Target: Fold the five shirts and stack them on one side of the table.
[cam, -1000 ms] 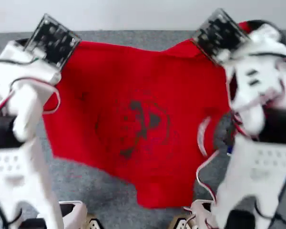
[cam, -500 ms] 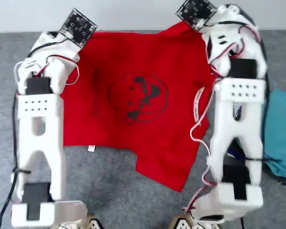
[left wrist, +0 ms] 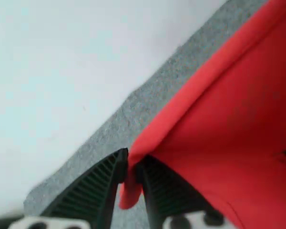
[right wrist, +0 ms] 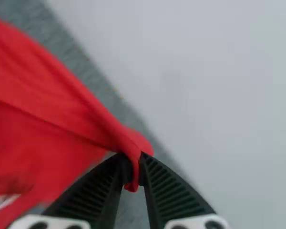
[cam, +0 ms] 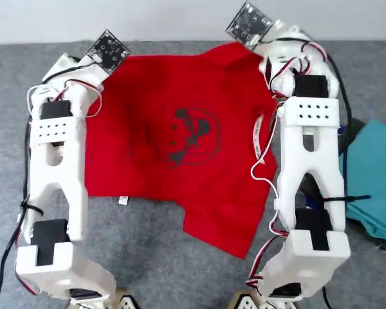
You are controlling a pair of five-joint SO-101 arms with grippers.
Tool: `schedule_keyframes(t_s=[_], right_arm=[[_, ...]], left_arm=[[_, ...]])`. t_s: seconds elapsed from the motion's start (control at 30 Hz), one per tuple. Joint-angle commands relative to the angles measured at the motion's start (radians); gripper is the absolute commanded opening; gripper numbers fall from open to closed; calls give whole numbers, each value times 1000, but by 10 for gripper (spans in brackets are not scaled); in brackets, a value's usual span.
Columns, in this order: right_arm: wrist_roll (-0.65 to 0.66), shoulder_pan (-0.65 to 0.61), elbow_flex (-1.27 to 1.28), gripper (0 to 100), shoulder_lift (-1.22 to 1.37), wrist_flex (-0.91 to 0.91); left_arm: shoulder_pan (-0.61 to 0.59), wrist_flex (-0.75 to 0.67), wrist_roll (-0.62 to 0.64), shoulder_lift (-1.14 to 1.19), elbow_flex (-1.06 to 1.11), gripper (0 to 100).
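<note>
Grey desk [cam: 148, 257], with a pale wall [cam: 180, 16] along its far edge.
Item one: red shirt [cam: 180, 154], spread print-up in the middle of the desk between the two arms. A small white tag [cam: 123, 200] sits at its near left hem.
Left hand [left wrist: 131, 169]: pressed together on the shirt's far left corner, a fold of red cloth between the jaws.
Right hand [right wrist: 132, 167]: likewise pinching the far right corner.
Item two: teal garment [cam: 373, 174], folded at the desk's right edge, beside the right arm.
</note>
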Motion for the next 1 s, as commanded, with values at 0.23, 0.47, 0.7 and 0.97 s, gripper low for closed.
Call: schedule_keyframes(t_s=[0.23,0.47,0.7,0.97], right_arm=[[6,-5,-14,11,-185,561],[3,-67,-12,11,-216,860],[-66,-108,44,11,-239,946],[-71,-157,404,11,-461,943]], left_arm=[[-23,400,-123,-29,-5,14],[-17,539,-126,-26,-4,14],[-23,715,-253,-25,-2,15],[-61,554,-250,-25,130,15]])
